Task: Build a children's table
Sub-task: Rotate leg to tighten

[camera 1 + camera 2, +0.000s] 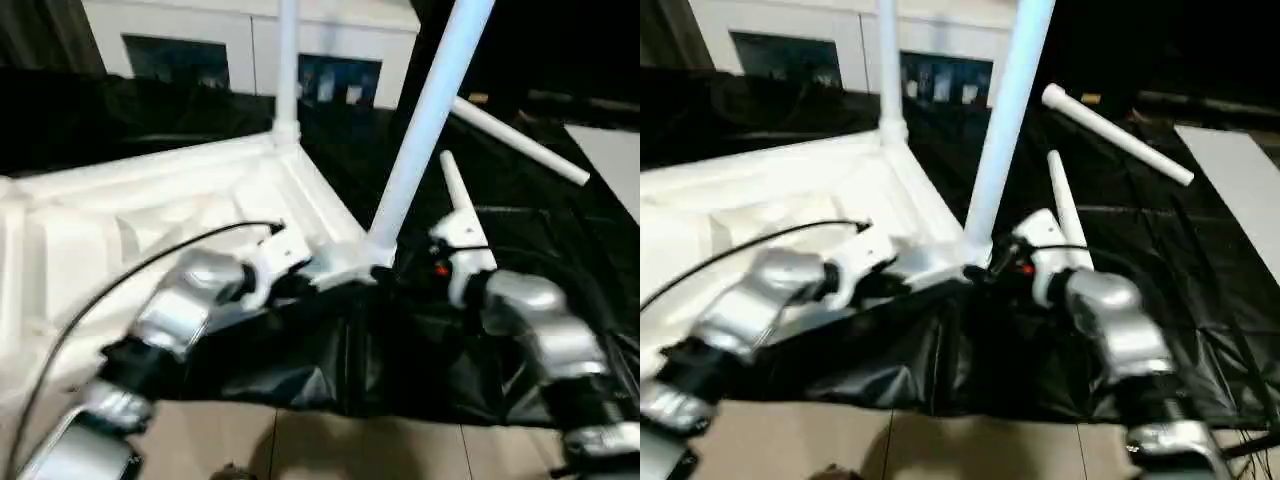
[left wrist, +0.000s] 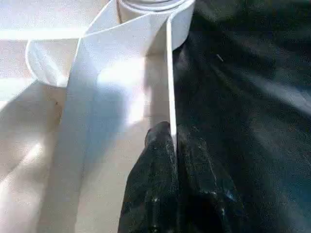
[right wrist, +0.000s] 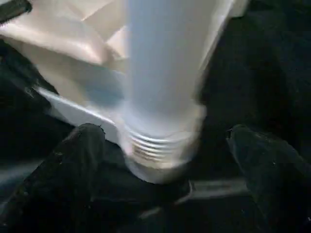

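The children's table top point(image 1: 120, 220) lies upside down on a black sheet, ribbed underside up. One white leg point(image 1: 287, 60) stands upright in its far corner. A second leg point(image 1: 425, 110) leans in the near corner, and screw threads show at its base point(image 3: 155, 145). My left gripper point(image 2: 167, 141) is shut on the top's thin rim point(image 2: 170, 77) just short of that corner. My right gripper point(image 3: 165, 160) is open, one black finger point(image 3: 73, 160) on each side of the leaning leg's base without touching it. Two loose legs point(image 1: 520, 140) point(image 1: 455, 190) lie on the sheet beyond my right arm.
A white cabinet point(image 1: 250, 40) with glass-fronted doors stands at the back. A flat white board point(image 1: 610, 160) lies at the right edge. The black sheet point(image 1: 540, 240) ends at tan floor point(image 1: 330, 440) near me. A black cable point(image 1: 130, 270) loops over my left forearm.
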Motion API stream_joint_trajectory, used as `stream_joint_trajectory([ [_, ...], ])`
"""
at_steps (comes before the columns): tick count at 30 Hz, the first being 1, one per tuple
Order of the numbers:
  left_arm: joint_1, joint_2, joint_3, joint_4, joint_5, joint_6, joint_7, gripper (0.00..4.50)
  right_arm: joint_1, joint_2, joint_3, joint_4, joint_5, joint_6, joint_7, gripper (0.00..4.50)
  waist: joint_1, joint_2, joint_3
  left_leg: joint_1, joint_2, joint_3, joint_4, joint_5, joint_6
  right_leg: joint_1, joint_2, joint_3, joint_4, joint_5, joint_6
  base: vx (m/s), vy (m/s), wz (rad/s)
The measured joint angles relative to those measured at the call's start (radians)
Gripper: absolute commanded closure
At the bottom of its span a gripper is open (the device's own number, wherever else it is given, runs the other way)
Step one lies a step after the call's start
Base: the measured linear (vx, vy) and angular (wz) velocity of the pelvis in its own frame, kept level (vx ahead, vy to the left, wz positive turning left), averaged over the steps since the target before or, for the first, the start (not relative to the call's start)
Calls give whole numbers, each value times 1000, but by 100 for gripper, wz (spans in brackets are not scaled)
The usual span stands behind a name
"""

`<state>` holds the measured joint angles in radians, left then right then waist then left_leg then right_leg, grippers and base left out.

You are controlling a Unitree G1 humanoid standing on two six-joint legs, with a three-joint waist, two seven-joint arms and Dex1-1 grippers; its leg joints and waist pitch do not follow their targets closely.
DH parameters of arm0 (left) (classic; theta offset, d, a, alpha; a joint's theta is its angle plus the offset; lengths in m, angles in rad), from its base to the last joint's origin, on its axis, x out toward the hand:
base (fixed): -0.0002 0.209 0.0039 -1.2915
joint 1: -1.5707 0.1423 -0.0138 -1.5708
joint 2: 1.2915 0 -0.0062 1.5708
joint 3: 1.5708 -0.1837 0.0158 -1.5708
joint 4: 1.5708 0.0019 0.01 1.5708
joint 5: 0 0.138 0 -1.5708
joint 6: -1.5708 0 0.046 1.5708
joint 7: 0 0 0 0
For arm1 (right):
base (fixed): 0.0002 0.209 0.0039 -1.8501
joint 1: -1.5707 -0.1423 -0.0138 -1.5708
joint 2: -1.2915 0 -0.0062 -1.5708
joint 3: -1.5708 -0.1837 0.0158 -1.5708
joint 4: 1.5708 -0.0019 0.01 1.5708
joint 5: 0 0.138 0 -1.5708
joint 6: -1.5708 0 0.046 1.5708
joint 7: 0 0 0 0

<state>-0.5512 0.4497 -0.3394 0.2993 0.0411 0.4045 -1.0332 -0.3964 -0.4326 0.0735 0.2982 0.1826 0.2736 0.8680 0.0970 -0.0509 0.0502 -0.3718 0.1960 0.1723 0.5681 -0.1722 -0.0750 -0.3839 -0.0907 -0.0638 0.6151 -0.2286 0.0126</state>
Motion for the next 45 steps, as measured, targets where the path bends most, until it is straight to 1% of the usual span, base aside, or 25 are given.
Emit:
stream_joint_trajectory([
  [4, 2, 13, 0, -2, -2, -1, -26, 450, 13, -8, 32, -20, -1, 5, 45, 6, -2, 0, 0, 0, 0, 0, 3, 0, 0, 0, 0, 0, 3, 1, -1, 0, 0, 0],
  [12, 11, 35, -12, -20, -14, -9, -72, 450, 19, -9, 56, -40, -1, 5, 73, 6, 0, 0, 0, 0, 1, 0, 8, 0, 0, 0, 0, 0, 8, 0, -1, 0, 0, 0],
  [16, 23, 37, -18, -40, -20, -4, -91, 450, 18, 15, 57, -31, -2, -4, 60, 6, 5, -1, 0, 0, 2, 0, 11, 0, 0, 0, 0, 1, 12, 0, -1, 0, 0, 0],
  [21, 24, 35, -24, -41, -24, -4, -98, 450, 13, 42, 74, 2, -16, -30, 45, 6, 9, -1, 0, 0, 3, 0, 16, 0, 0, 0, -1, 0, 16, 0, -1, 0, 0, 0],
  [22, 24, 35, -25, -41, -24, -4, -98, 450, 12, 48, 74, 2, -18, -37, 41, 21, 9, -1, 0, 0, 3, 0, 17, 0, 0, 0, -1, 0, 16, 1, -1, 0, 0, 0],
  [23, 24, 35, -26, -41, -24, -4, -98, 450, 10, 50, 75, 2, -18, -40, 38, 21, 10, -1, 0, 0, 3, 0, 17, 0, 0, 0, -1, 1, 17, 1, -1, 0, 0, 0],
  [26, 24, 35, -27, -41, -24, -4, -96, 450, -3, 61, 74, 15, -18, -46, 31, 49, 10, -1, 0, 0, 3, 0, 18, 0, 0, 0, -1, 0, 17, 1, -2, 0, 0, 0],
  [27, 24, 35, -28, -41, -24, -4, -96, 450, -6, 66, 74, 20, -18, -47, 29, 49, 10, -1, 0, 0, 3, 0, 18, 0, 0, 0, -1, 0, 17, 1, -2, 0, 0, 0],
  [31, 24, 34, -28, -41, -24, -4, -96, 450, -8, 74, 74, 31, -18, -51, 23, 92, 12, -1, 0, -1, 3, 0, 18, 0, 0, 0, -1, 0, 17, 1, -2, 0, 0, 0],
  [32, 24, 34, -28, -41, -24, -4, -96, 450, -8, 74, 74, 33, -18, -55, 22, 92, 12, -1, 0, -1, 3, 0, 18, 0, 0, 0, -1, 0, 17, 1, -2, 0, 0, 0],
  [34, 24, 34, -29, -41, -24, -4, -94, 450, -9, 75, 74, 46, -23, -68, 22, 110, 12, -1, 0, -1, 3, 0, 18, 0, 0, 0, -1, 0, 17, 1, -2, 0, 0, 0],
  [35, 24, 34, -29, -41, -24, -4, -94, 450, -9, 75, 74, 51, -24, -70, 22, 110, 13, -1, 0, -1, 3, 0, 18, 0, 0, 0, -1, 0, 17, 1, -2, 0, 0, 0],
  [37, 24, 34, -29, -41, -24, -6, -93, 450, -9, 75, 75, 61, -26, -72, 23, 139, 13, -1, 0, -1, 3, 0, 18, 0, 0, 0, -1, 0, 17, 1, -2, 0, 0, 0],
  [39, 24, 34, -29, -41, -24, -6, -93, 450, -9, 75, 77, 61, -28, -77, 25, 143, 13, -1, 0, -1, 3, 0, 18, 0, 0, 0, -1, 0, 17, 1, -2, 0, 0, 0],
  [41, 24, 34, -29, -41, -24, -6, -93, 450, -9, 75, 78, 63, -29, -81, 25, 170, 13, -1, 0, -1, 3, 0, 18, 0, 0, 0, -1, 0, 17, 1, -2, 0, 0, 0],
  [45, 24, 34, -30, -41, -24, -7, -91, 450, -9, 75, 78, 68, -28, -87, 26, 178, 13, -1, 0, -1, 3, 0, 19, 0, 0, 0, -1, 0, 18, 1, -2, 0, 0, 0],
])
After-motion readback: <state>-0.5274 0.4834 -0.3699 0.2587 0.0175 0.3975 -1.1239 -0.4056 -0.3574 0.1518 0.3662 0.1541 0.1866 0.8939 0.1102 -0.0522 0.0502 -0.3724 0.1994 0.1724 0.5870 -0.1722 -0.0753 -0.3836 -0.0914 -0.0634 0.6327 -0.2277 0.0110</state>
